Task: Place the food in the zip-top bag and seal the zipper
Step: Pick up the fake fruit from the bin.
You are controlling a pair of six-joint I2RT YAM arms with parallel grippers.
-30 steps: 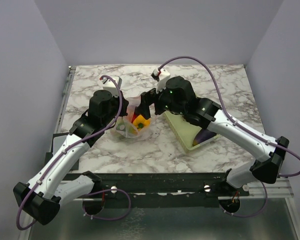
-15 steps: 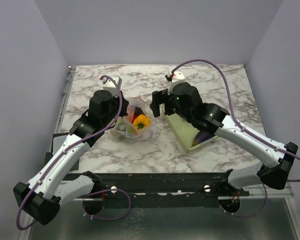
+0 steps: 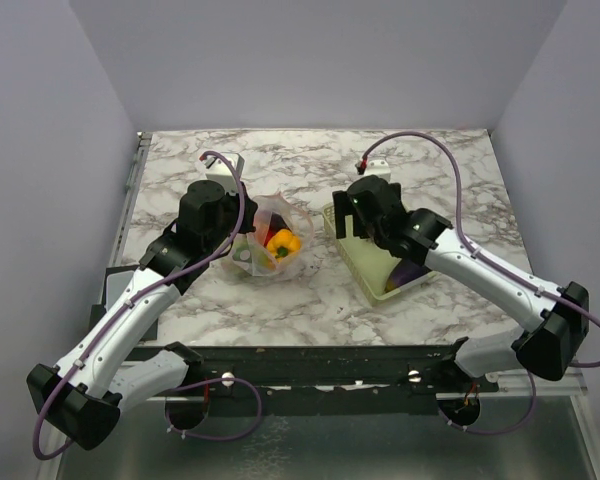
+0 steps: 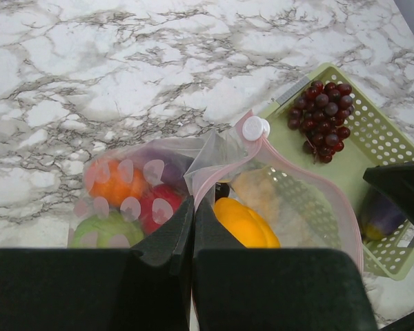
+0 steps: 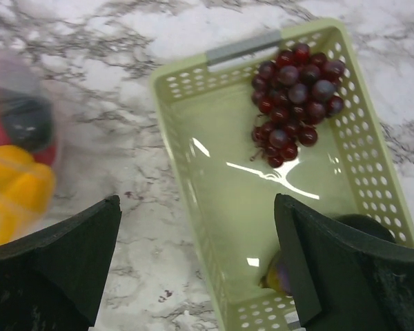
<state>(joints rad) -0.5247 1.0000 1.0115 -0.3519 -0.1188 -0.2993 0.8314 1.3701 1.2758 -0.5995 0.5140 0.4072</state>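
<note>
Marble table (image 3: 430, 150), plain grey walls around it. Left gripper (image 4: 193, 207) has its fingers pressed together, clamped on the mouth edge of the zip-top bag (image 4: 310, 207), holding that edge up. The bag sits left of centre on the table with its mouth gaping toward the basket (image 5: 179, 158). The zipper (image 4: 309, 172) curves round the open mouth, unsealed, with a white slider (image 4: 252, 128) at its far end. Food inside the bag: yellow pepper (image 4: 245, 221), orange fruit (image 4: 110, 183), red piece (image 4: 155, 207), green piece (image 4: 103, 231). The yellow-green basket is just right of the bag; can't tell if they touch. Dark red grapes (image 5: 293, 93) lie in the basket's far end and the purple eggplant (image 5: 279, 276) in its near end, partly hidden by a finger. Right gripper (image 5: 196, 200) hangs over the basket, fingers wide apart, holding nothing.
</note>
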